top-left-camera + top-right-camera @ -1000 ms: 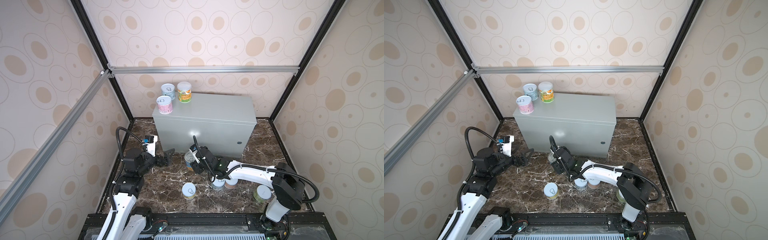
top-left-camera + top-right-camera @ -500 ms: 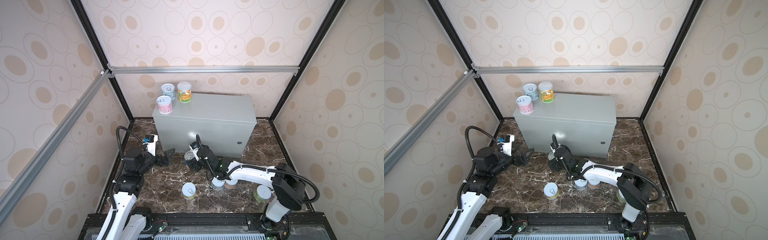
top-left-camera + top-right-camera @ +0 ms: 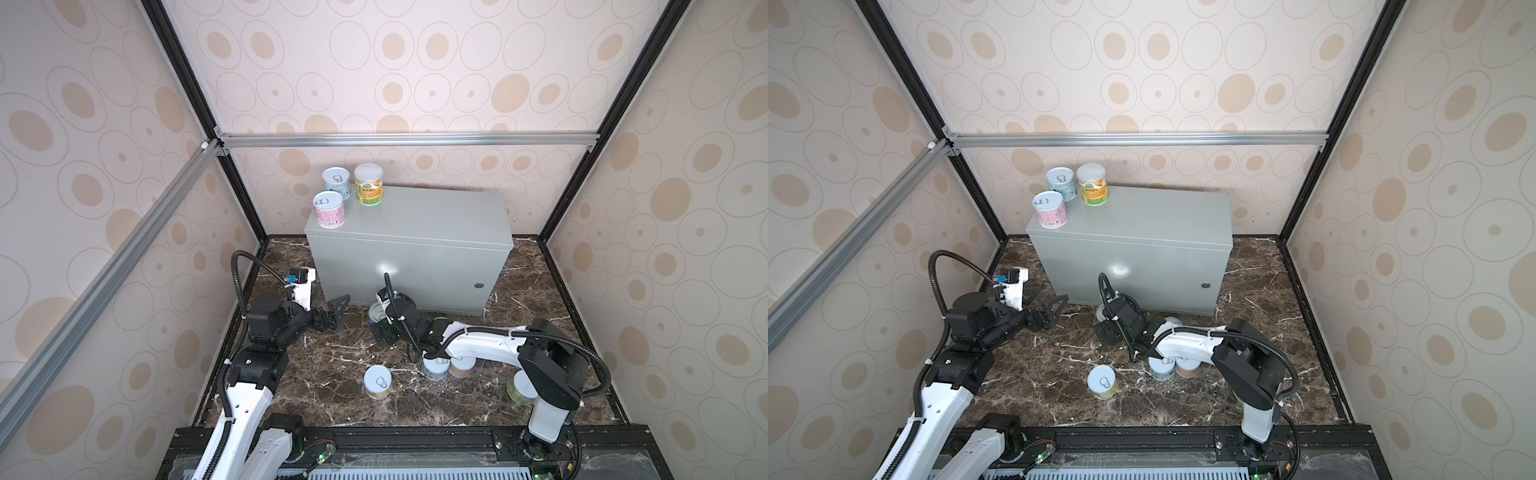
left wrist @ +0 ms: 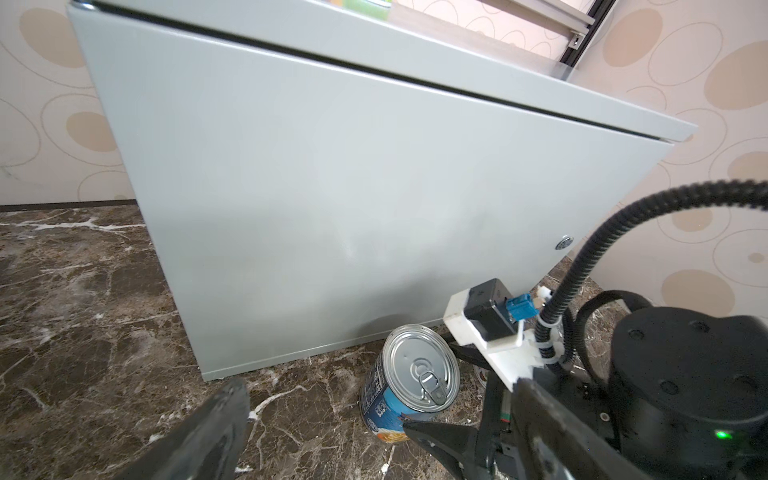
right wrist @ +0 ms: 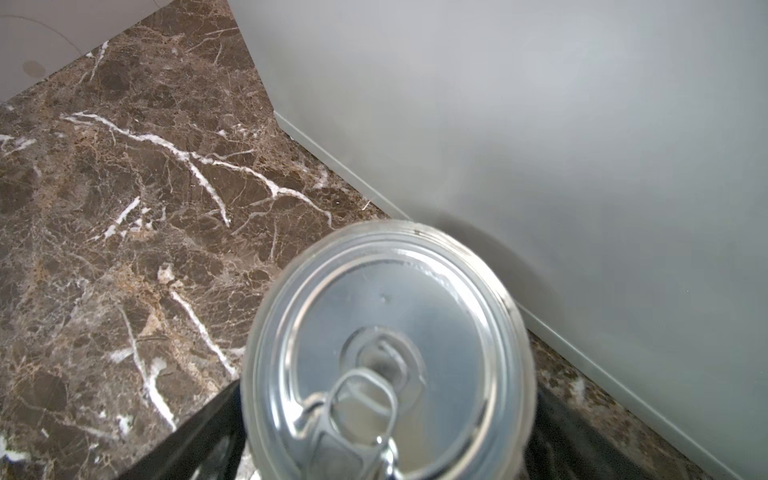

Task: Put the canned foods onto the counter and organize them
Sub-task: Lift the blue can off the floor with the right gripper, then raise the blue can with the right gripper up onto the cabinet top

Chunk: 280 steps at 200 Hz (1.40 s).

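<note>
My right tool (image 3: 379,322) stood wide around the upright blue soup can (image 4: 419,370) on the marble (image 3: 332,374) just before the bench (image 3: 415,257), left tool (image 3: 336,313) wide and empty; an off-centre close could have toppled it.

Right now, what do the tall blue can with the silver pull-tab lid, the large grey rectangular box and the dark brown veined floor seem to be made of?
Tall blue can: likely metal; bright lid with ring pull, glossy printed label.
Large grey box: probably painted sheet metal; smooth satin face.
Dark brown floor: marble or imitation; white veins, slight sheen.
</note>
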Available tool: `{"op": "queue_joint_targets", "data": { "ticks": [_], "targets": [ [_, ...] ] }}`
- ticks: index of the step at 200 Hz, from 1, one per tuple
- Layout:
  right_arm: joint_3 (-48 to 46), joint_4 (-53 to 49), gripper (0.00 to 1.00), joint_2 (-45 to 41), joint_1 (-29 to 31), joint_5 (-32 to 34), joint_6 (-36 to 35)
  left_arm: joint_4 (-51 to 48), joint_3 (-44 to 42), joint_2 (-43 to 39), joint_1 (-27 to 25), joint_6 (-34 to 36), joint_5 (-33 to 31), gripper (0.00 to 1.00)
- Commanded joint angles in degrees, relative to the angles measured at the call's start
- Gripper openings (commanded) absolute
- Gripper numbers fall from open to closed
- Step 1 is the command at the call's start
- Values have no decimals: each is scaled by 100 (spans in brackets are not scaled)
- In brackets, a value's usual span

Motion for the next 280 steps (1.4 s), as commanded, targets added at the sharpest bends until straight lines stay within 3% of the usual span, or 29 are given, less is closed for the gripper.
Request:
{"op": "queue_joint_targets", "data": {
  "ticks": [1, 35, 70, 100, 143, 181, 216, 280],
  "targets": [
    [262, 192, 99, 264, -20, 97, 118, 5, 266, -12, -20, 120, 76, 98],
    [348, 319, 94, 439, -47, 167, 181, -10, 297, 12, -20, 138, 67, 98],
    [154, 553, 79, 265, -43, 206, 145, 19, 284, 30, -24, 136, 85, 98],
    [-151, 764, 69, -90, -44, 62, -74, 61, 260, 14, -22, 103, 89, 98],
    [-344, 516, 64, -982, -16, -405, -563, -34, 366, 29, -20, 189, 58, 98],
    [437, -971, 62, -1749, -9, -718, -746, -154, 651, 69, -20, 233, 42, 98],
    [1680, -2465, 60, -2061, -8, -599, -804, -545, 1138, 303, -20, 388, -37, 98],
    [4208, -3820, 61, -1789, -47, -386, -1442, -606, 1466, 329, -28, 453, 167, 98]
  ]
}}
